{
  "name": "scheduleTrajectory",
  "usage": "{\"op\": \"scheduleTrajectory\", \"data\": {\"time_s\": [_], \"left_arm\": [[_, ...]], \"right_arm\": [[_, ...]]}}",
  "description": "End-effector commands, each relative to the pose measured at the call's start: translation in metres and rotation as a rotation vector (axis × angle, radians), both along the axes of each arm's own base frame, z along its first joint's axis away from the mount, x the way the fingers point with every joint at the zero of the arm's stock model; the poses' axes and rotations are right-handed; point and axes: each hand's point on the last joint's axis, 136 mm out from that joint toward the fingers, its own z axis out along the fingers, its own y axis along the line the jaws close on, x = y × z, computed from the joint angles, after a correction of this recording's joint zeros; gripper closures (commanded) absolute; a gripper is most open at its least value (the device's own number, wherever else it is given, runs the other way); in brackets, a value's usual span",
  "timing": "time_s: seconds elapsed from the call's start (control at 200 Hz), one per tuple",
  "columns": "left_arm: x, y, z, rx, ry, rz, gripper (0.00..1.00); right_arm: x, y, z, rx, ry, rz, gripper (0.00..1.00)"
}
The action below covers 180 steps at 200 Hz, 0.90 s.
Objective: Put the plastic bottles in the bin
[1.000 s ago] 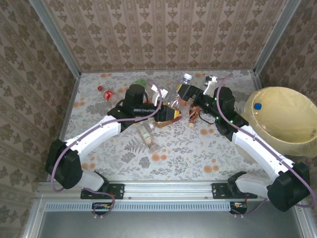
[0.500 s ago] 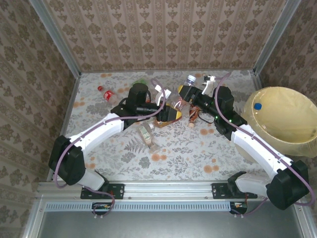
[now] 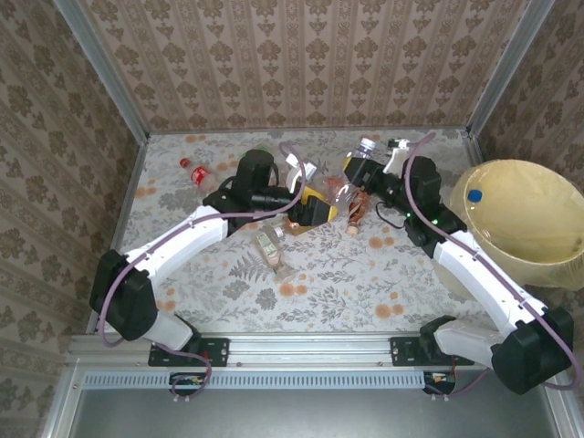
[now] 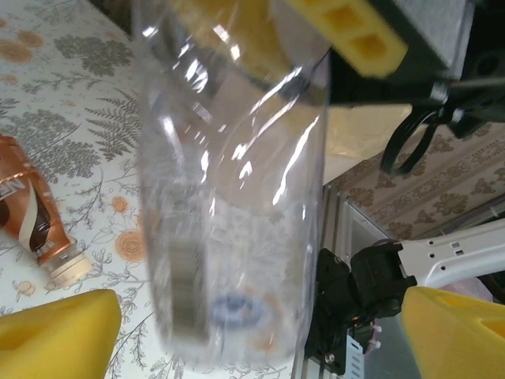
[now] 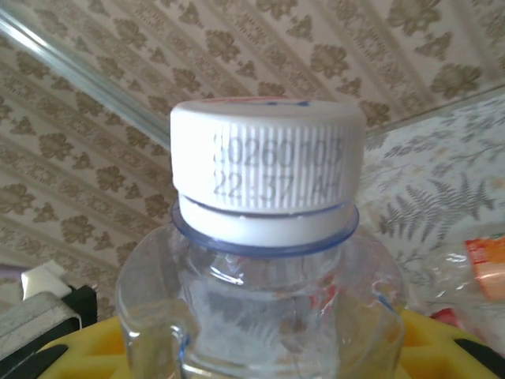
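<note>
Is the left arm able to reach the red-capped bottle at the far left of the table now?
Probably yes. The red-capped bottle lies free on the table, and the left end effector, open and gripping nothing, would need to swing leftward and come down.

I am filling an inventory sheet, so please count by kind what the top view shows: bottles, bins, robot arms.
Plastic bottles: at least 6; others may hide under the arms
Bin: 1
Robot arms: 2
Total: at least 9
</note>
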Motion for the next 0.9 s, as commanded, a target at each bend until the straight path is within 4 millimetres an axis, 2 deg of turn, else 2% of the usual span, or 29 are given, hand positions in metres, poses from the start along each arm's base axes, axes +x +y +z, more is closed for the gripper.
{"op": "scheduleTrajectory", "data": {"time_s": [0.0, 0.285, 0.395, 0.615, 0.635, 0.745, 0.895], "left_arm": [[0.005, 0.009, 0.018, 0.007, -0.097, 0.070, 0.05], [0.043, 0.044, -0.012, 0.188, -0.175, 0.339, 0.00], [0.050, 0.051, -0.019, 0.219, -0.182, 0.375, 0.00], [0.066, 0.072, -0.033, 0.320, -0.192, 0.491, 0.00], [0.067, 0.072, -0.034, 0.324, -0.193, 0.497, 0.00], [0.071, 0.076, -0.036, 0.324, -0.189, 0.516, 0.00], [0.074, 0.075, -0.040, 0.332, -0.177, 0.520, 0.00]], "right_arm": [[-0.009, -0.023, 0.034, -0.064, -0.076, -0.057, 0.58], [-0.029, -0.074, 0.085, -0.264, -0.141, -0.188, 0.60], [-0.037, -0.095, 0.099, -0.351, -0.155, -0.277, 0.61], [-0.064, -0.156, 0.124, -0.569, -0.151, -0.548, 0.61], [-0.068, -0.159, 0.122, -0.597, -0.139, -0.553, 0.61], [-0.085, -0.176, 0.139, -0.685, -0.152, -0.607, 0.61], [-0.101, -0.216, 0.152, -0.867, -0.058, -0.773, 0.61]]}}
